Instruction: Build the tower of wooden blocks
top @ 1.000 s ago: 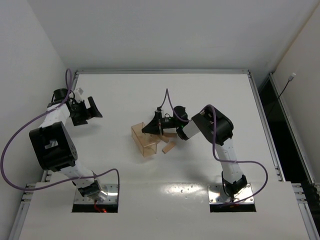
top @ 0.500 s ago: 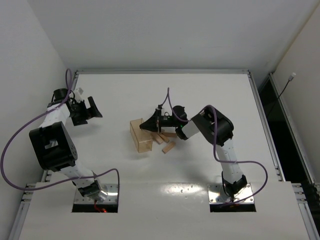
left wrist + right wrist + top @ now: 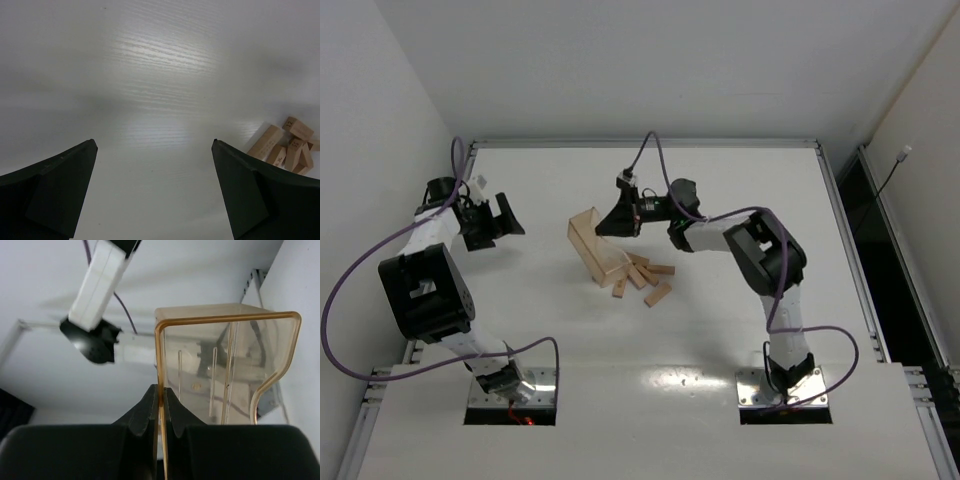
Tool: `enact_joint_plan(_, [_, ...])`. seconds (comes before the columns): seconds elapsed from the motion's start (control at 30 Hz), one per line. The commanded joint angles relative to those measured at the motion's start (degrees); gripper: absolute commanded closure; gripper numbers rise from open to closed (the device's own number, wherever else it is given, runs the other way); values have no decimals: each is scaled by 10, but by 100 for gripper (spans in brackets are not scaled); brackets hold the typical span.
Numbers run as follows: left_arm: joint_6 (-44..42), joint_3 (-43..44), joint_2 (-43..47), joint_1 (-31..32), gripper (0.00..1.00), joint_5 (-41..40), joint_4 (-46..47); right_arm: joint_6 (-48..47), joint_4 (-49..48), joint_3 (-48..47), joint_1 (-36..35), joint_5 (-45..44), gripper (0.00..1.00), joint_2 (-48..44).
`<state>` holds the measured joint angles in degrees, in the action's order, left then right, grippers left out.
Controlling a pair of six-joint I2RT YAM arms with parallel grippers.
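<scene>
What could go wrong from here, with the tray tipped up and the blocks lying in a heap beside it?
1. The right jaws pinch only a thin wall of the tray; tilted as it is, it could slip and drop onto the blocks, scattering them.
2. The blocks lie in a touching heap, so picking one cleanly may nudge the others.

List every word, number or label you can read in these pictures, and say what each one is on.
"12": printed on the end of one wood block, in the left wrist view.
A number on the neighbouring block: too blurred to read.
On the tray: no text visible.
In the top view: nothing legible.
</scene>
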<state>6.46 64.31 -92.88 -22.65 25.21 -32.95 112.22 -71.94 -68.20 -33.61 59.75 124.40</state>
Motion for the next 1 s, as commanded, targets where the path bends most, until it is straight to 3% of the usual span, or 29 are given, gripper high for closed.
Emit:
enact_joint_plan(0.0, [0,-9,30,-7,0,11,24,-163,-5,-19,27,92,100,-104])
enact_joint_plan(0.03, [5,-16,30,-7,0,11,31,-397,269,-25,47,79,100,-128])
enact_joint_plan(0.1, [5,-22,38,-7,0,16,41,-701,645,-82,64,2,100,-166])
enact_joint_plan(0.13, [5,-22,43,-7,0,16,41,-822,921,-179,64,-61,100,-172])
enact_joint_plan(0.17, [5,-22,43,-2,0,16,41,-906,978,-208,64,-167,100,-172])
enact_joint_plan(0.2, [5,-22,43,-2,0,16,46,-963,1003,-220,74,-200,100,-172])
enact_joint_plan(0.33, [5,-27,43,19,0,16,58,-1033,1094,-271,102,-369,100,-166])
enact_joint_plan(0.37, [10,-27,43,19,0,16,58,-1040,1124,-282,116,-453,100,-155])
enact_joint_plan(0.53, [23,-27,43,25,0,11,78,-1046,1165,-318,178,-622,100,-131])
enact_joint_plan(0.7, [29,-27,43,30,0,11,90,-1071,1147,-352,262,-715,100,-86])
enact_joint_plan(0.97, [18,-15,43,56,0,-14,95,-1107,1125,-441,355,-745,100,37])
